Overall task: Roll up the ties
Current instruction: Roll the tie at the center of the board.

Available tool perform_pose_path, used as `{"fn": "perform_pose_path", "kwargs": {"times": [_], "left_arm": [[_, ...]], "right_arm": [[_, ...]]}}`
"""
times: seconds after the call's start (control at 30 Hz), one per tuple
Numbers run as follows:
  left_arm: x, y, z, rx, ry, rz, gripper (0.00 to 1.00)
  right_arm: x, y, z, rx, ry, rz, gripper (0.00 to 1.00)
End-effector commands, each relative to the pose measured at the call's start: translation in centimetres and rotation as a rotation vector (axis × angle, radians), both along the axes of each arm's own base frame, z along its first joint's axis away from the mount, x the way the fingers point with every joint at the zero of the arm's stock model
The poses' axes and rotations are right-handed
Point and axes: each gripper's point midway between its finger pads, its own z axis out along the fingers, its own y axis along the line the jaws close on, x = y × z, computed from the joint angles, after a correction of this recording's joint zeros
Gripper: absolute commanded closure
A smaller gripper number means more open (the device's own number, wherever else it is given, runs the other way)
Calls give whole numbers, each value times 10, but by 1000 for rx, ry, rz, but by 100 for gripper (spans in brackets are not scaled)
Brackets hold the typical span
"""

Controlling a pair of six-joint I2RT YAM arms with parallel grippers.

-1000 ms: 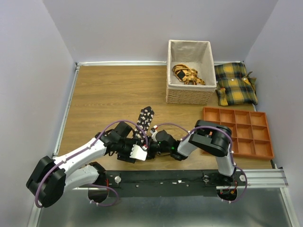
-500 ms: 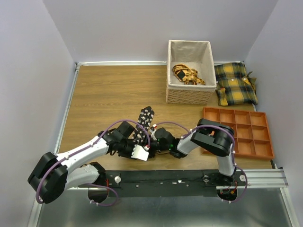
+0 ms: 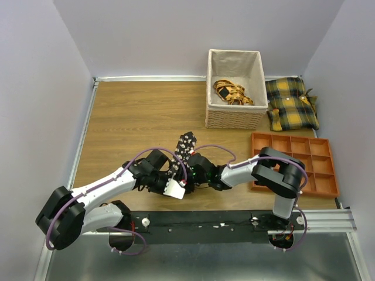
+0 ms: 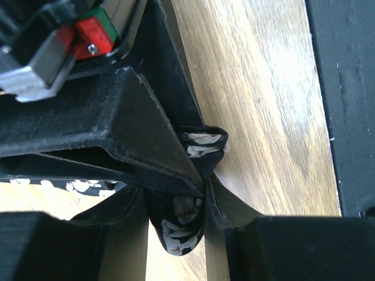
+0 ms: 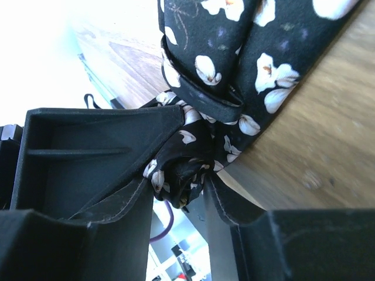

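- I see the tie [image 3: 186, 144] near the front middle of the surface [image 3: 129, 117], between the two arms; one flat end of it lies on the wood and points away from me
- The left end effector [image 4: 176, 206] is clamped on the tie; dark flowered cloth fills the gap between its fingers
- The right end effector [image 5: 179, 193] is also clamped on it; a bunched part sits between the fingers, and a folded strip lies on the wood just beyond
- At the back right stand a basket [image 3: 234, 120] and plaid cushions [image 3: 291, 104]; an orange tray [image 3: 293, 136] is nearer
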Motion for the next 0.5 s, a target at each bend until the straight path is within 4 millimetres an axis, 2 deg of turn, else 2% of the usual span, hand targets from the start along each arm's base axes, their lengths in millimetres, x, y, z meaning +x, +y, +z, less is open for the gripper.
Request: {"fn": "perform_pose_path", "kwargs": {"times": [0.0,0.2,0.47], "left_arm": [[-21,7,-12,36,82,-40,100],[-27,11,-12,47,111,-31,100],[-25,13,-12,55,111,0,100]], "right_arm": [[-8,-40,-30,-186,-9,-6,55],[-10,-43,-16,-198,-47,38,52],[-10,-46,-7,-164,-73,27,47]]}}
